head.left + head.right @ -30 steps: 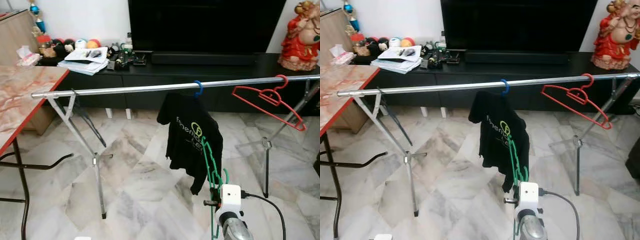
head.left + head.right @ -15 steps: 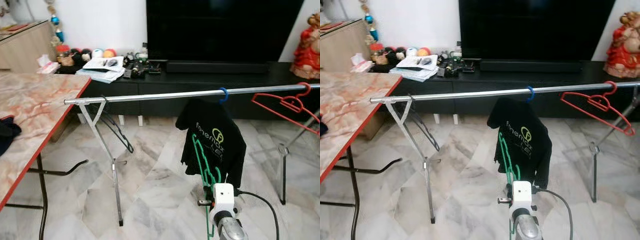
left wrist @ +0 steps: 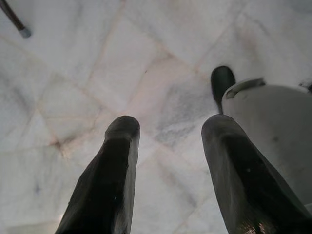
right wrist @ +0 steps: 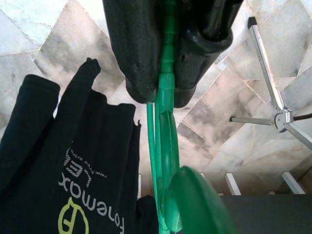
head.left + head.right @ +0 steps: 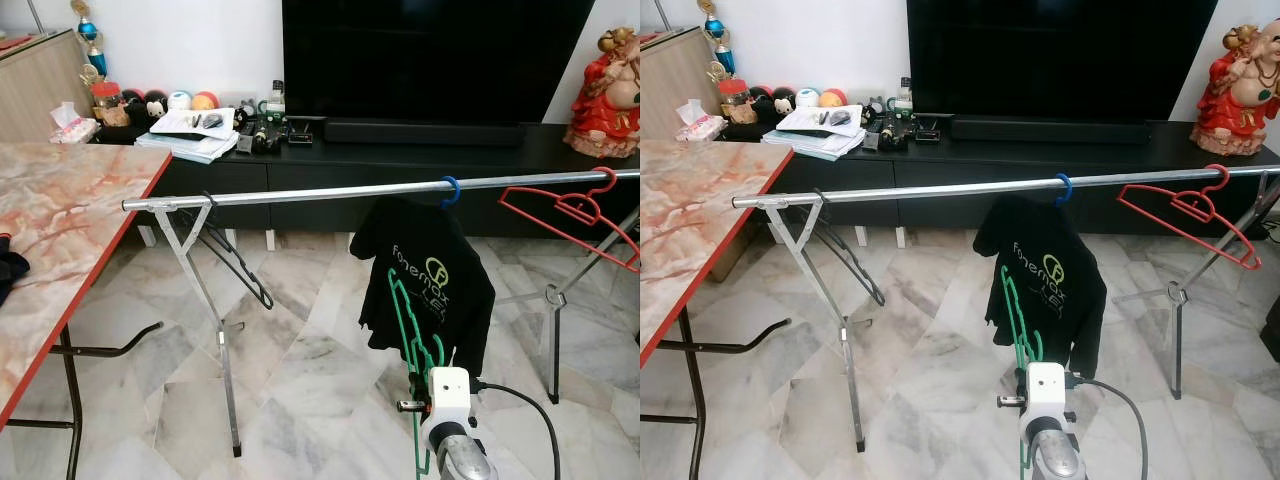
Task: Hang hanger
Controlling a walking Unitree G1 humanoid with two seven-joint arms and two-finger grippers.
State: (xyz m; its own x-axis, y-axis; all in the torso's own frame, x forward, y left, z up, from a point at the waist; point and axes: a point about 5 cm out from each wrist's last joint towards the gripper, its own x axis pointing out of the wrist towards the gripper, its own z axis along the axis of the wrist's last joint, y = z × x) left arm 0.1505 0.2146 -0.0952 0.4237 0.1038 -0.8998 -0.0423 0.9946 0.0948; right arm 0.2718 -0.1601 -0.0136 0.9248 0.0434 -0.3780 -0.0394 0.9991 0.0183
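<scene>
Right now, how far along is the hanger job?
Done: black printed T-shirt on a blue hook and an empty red plastic hanger hang on the silver metal rail. In hand: right gripper shut on the green plastic hanger, below the rail. Left: lift and hook it on.

- A long silver rail (image 5: pixel 330 191) spans the room on folding metal legs (image 5: pixel 215 320), standing on the marble floor (image 5: pixel 300 370).
- On the rail hang a black T-shirt (image 5: pixel 425 285) on a blue hook (image 5: pixel 451 190), a red hanger (image 5: pixel 575 205) near the right end, and a dark hanger (image 5: pixel 235 265) by the left legs — all well apart.
</scene>
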